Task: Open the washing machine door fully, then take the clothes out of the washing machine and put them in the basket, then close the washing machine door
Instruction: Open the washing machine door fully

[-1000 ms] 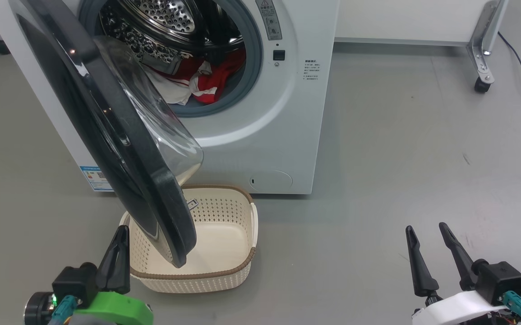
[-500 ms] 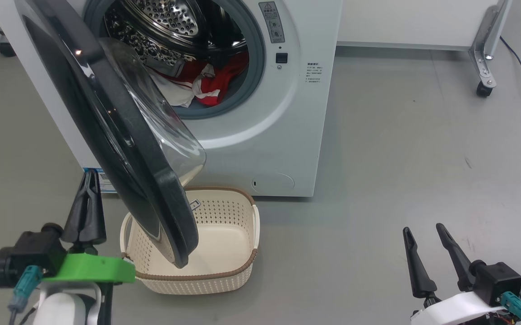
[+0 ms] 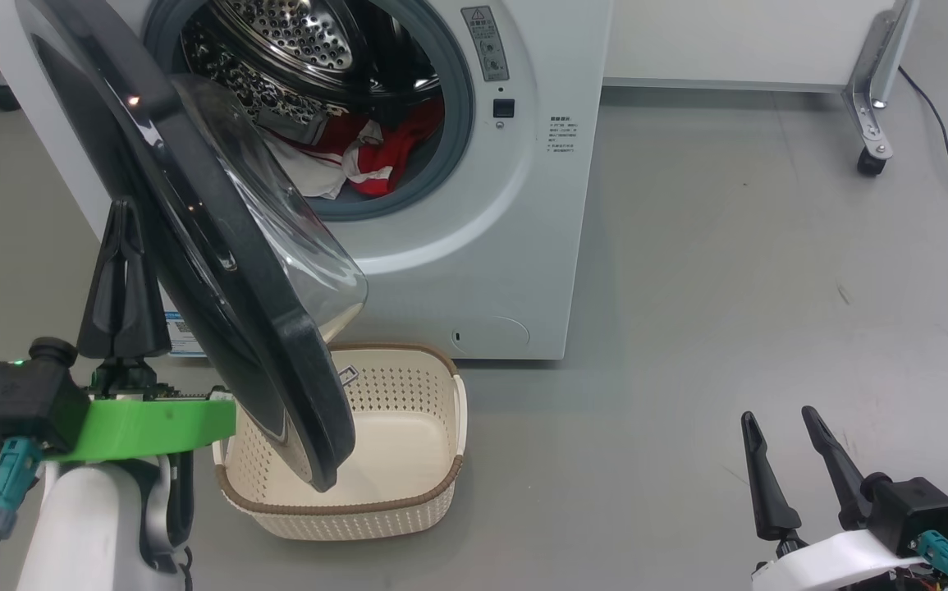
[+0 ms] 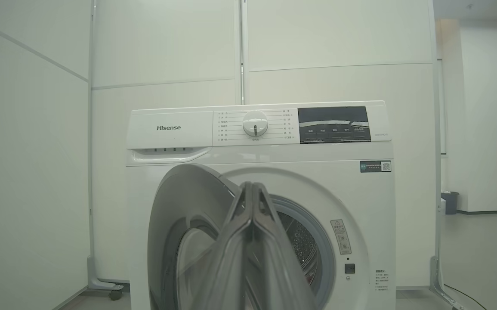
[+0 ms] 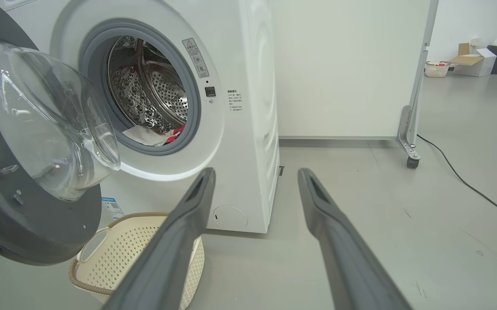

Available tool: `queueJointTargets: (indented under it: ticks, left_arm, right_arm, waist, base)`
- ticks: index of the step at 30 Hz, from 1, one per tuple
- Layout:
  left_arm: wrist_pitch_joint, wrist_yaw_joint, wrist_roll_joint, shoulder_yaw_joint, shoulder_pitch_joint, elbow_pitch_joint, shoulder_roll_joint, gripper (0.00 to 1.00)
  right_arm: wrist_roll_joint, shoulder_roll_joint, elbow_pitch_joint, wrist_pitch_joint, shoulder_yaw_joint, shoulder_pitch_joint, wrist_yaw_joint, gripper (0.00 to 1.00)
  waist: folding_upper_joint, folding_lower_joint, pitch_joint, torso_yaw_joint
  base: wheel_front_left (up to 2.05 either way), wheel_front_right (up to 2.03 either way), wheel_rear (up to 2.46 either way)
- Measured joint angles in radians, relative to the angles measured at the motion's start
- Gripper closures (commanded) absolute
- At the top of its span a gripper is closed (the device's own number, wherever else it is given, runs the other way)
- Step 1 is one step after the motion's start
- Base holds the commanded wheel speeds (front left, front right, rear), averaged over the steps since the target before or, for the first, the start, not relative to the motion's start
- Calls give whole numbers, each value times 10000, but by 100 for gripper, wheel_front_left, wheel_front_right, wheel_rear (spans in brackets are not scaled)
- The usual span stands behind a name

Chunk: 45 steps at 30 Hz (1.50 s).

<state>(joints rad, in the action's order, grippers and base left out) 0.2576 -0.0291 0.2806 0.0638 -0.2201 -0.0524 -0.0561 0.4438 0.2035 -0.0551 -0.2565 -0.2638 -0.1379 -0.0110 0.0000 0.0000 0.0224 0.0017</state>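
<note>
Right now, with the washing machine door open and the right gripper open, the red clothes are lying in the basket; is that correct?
Not quite: the clothes lie in the drum of the washing machine, and the basket's visible floor is bare, as the head view shows. The washing machine door is open and the right gripper is open.

one washing machine [image 3: 523, 246], one round door [image 3: 293, 369], one cream basket [image 3: 359, 519], one red garment [image 3: 396, 152], two end effectors [image 3: 121, 209] [image 3: 776, 414]
</note>
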Motion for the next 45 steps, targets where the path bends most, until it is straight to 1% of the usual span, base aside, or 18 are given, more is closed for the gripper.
queueJointTargets:
  ticks: [4,7,11,12,18,20,21,25,33,42,45]
  left_arm:
    - [-13,-46,-96,178,-205,-203,-15,100]
    - [-211,-213,-190,596,-291,-213,-17,100]
    - [-449,-301,-190,1045,-291,-194,-4,100]
    - [-531,-305,-190,1141,-291,-176,8,100]
    - [-1097,-468,-161,1768,-265,265,36,100]
    - [-1281,-468,-48,1894,-241,433,54,100]
    - [-1367,-468,-13,1925,-204,499,59,100]
    - [-1735,-470,474,2146,21,890,94,100]
    - [-2293,-470,625,2619,282,1507,96,100]
    - [-2637,-451,763,2727,457,2165,100,100]
    - [-2740,-360,903,2686,537,2451,102,100]
  right_arm:
    - [-58,-31,-6,0,27,-10,12,0]
    - [-61,-75,-17,0,33,-64,13,0]
    - [-65,-142,-71,0,33,-109,46,0]
    - [-65,-148,-75,0,33,-109,90,0]
    - [-81,-151,-115,0,59,-111,100,0]
    - [-100,-155,-127,0,67,-111,105,0]
    - [-132,-159,-142,0,59,-110,173,0]
    - [-153,-192,-153,0,115,-113,186,0]
    - [-169,-228,-196,0,176,-115,203,0]
    - [-242,-341,-255,0,207,-116,305,0]
    - [-244,-364,-276,0,222,-117,305,0]
  waist:
    - [0,0,5,-83]
    - [0,0,6,-134]
    - [0,0,-3,-208]
    - [0,0,-6,-228]
    - [0,0,-30,-349]
    - [0,0,-37,-393]
    - [0,0,-42,-421]
    - [0,0,-61,-511]
    - [0,0,-92,-625]
    - [0,0,-156,-804]
    - [0,0,-180,-855]
  base:
    - [0,0,0]
    - [0,0,0]
    - [0,0,0]
    - [0,0,0]
    - [0,0,0]
    - [0,0,0]
    - [0,0,0]
    - [0,0,0]
    - [0,0,0]
    - [0,0,0]
    - [0,0,0]
